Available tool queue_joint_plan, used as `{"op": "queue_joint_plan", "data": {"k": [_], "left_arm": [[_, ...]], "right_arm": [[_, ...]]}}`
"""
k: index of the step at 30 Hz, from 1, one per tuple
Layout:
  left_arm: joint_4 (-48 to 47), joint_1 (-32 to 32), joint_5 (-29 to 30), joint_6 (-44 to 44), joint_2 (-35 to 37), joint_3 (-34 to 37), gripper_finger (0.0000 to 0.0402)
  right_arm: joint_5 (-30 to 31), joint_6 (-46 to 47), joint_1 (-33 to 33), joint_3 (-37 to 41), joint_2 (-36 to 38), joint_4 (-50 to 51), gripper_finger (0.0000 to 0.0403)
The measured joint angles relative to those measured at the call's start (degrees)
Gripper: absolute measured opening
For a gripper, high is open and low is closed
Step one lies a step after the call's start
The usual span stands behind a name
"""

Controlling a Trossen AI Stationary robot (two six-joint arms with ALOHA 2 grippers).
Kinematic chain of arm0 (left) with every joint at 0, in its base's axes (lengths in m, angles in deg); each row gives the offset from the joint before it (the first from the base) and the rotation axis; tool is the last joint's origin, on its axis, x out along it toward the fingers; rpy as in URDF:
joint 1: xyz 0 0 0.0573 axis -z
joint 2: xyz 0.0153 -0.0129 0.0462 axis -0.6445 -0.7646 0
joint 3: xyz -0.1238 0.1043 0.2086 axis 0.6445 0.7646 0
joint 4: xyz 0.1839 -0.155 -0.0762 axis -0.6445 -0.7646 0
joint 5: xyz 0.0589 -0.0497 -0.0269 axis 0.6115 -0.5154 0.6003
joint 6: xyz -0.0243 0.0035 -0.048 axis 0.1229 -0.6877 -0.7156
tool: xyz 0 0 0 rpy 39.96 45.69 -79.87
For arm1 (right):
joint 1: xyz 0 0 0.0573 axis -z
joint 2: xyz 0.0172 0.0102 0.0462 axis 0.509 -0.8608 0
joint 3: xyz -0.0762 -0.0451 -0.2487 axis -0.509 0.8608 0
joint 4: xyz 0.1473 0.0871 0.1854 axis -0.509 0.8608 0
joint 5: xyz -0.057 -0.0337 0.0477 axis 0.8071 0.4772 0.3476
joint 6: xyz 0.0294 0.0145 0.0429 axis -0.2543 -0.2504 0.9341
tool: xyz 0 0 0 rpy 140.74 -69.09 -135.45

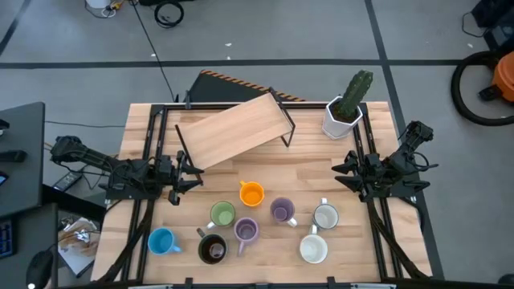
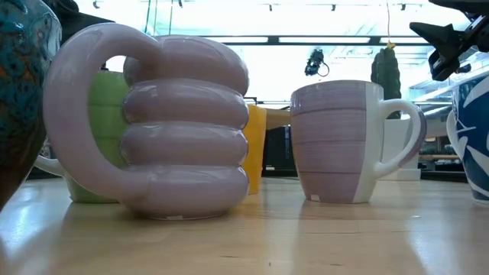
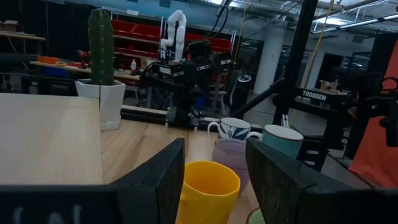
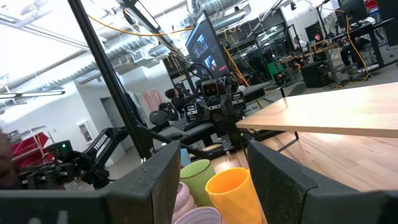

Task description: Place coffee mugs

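Both arms are just parked above the table edges. The left gripper sits at 9 o'clock, fingers partly open and holding nothing, aimed across at the orange mug. The right gripper mirrors it at 3 o'clock, fingers partly open too. All the coffee mugs cluster toward 6 o'clock, below the wooden shelf, and the cactus pot is up around 1 o'clock.
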Motion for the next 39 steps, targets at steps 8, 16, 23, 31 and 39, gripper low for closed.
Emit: {"op": "queue_joint_plan", "data": {"k": [8,16,23,31,39], "left_arm": [[0.0,0.0,0.0,0.0,0.0,0.0,0.0176],[1.6,0.0,0.0,-4.9,0.0,0.0,0.0176],[7.9,0.0,0.4,-6.0,0.0,0.0,0.0176],[7.9,0.0,0.2,-13.0,0.0,0.0,0.0176],[9.3,0.0,-0.2,-12.6,0.0,0.0,0.0176]], "right_arm": [[0.0,0.0,0.0,0.0,0.0,0.0,0.0193],[0.0,0.0,0.0,0.0,0.0,0.0,0.0193],[0.3,0.0,0.0,0.0,0.0,-2.1,0.0193],[4.5,-1.1,0.0,0.0,0.0,-9.3,0.0193],[8.2,-7.9,2.1,-4.3,0.0,-6.7,0.0189]]}}
